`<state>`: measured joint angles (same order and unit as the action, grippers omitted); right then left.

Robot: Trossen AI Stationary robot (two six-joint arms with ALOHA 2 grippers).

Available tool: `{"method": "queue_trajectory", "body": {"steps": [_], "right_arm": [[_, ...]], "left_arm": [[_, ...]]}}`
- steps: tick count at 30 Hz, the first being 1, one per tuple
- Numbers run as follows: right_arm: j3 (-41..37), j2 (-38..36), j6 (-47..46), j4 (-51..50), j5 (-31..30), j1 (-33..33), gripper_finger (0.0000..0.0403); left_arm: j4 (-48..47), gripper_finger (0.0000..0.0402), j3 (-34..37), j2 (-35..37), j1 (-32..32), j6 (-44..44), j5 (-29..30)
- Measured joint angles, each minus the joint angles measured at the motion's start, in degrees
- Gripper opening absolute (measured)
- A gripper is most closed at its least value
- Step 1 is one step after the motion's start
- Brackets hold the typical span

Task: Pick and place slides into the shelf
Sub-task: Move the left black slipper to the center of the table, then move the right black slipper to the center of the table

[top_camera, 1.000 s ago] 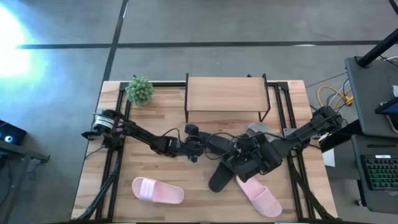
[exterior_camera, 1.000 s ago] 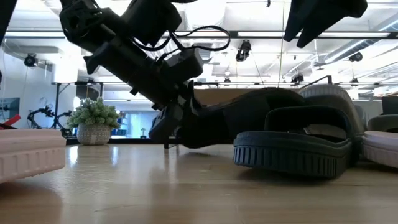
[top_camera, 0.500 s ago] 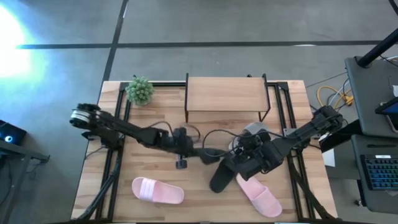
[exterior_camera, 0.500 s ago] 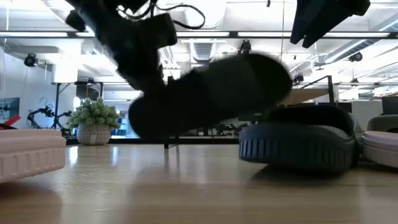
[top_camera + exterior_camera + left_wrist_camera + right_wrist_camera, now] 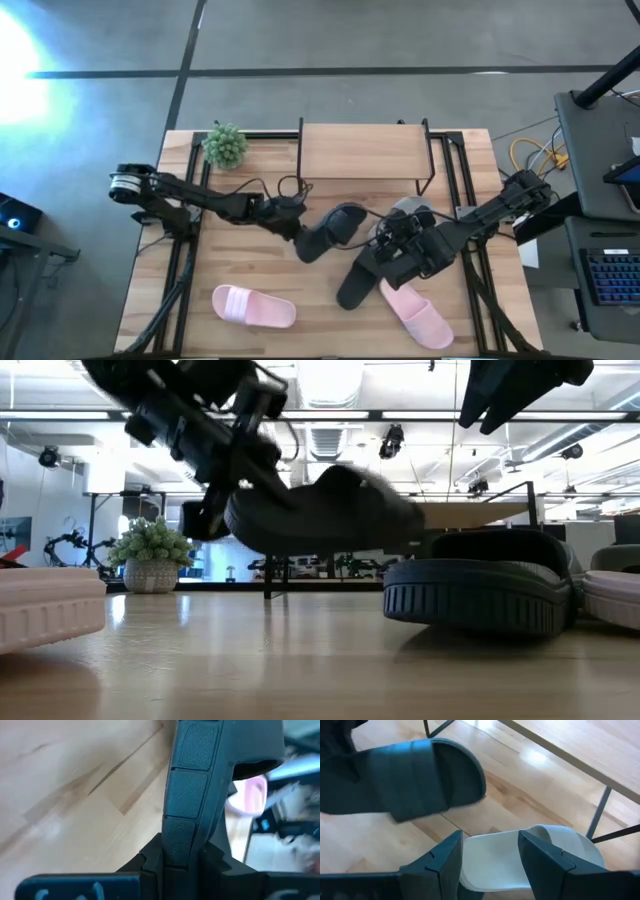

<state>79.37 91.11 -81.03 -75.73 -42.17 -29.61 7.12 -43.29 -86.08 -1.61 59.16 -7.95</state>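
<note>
The light wooden counter stands on grey concrete floor. The left pincer is clamped on a black slide, matte with one wide strap, lifted off the counter before the shelf. The right pincer stands spread above a pale slide.

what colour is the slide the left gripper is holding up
Black slide in the left gripper; clearest in the high view.

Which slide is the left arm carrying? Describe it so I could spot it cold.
Start at the shelf at the table's far edge; just in front of it hangs a black slide, clamped in the left hand. Unlike the other black slide lying flat nearby, it is lifted off the table.
</note>
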Motion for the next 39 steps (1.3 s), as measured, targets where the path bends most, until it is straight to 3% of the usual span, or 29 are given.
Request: {"method": "queue_trajectory", "body": {"steps": [10,15,23,26,31,34,39], "right_arm": [[0.0,0.0,0.0,-0.1,-0.1,0.0,0.0183],[-0.1,0.0,0.3,-0.2,0.0,0.0,0.0183],[-0.2,0.0,1.5,-0.4,0.0,0.0,0.0183],[-0.2,0.0,1.5,-0.4,0.0,0.0,0.0183],[-0.3,0.0,1.5,-0.4,0.3,0.0,0.0183],[-0.3,0.0,2.9,-0.3,3.4,0.0,0.0183],[-0.6,0.6,10.1,1.8,7.9,-1.9,0.0183]], "left_arm": [[5.0,0.0049,8.9,-0.1,-0.2,14.2,6.1],[6.4,0.0052,11.0,0.0,-0.5,16.8,9.0],[1.5,0.0153,11.2,0.0,-0.5,15.1,12.8],[-1.4,0.0194,11.2,0.0,-0.5,15.3,10.9],[-2.0,0.0245,10.9,0.8,-0.7,11.4,2.4],[-2.3,0.0257,10.6,3.3,-0.9,8.6,-0.3],[-5.7,0.026,10.6,10.3,-0.8,1.5,0.7]]}}
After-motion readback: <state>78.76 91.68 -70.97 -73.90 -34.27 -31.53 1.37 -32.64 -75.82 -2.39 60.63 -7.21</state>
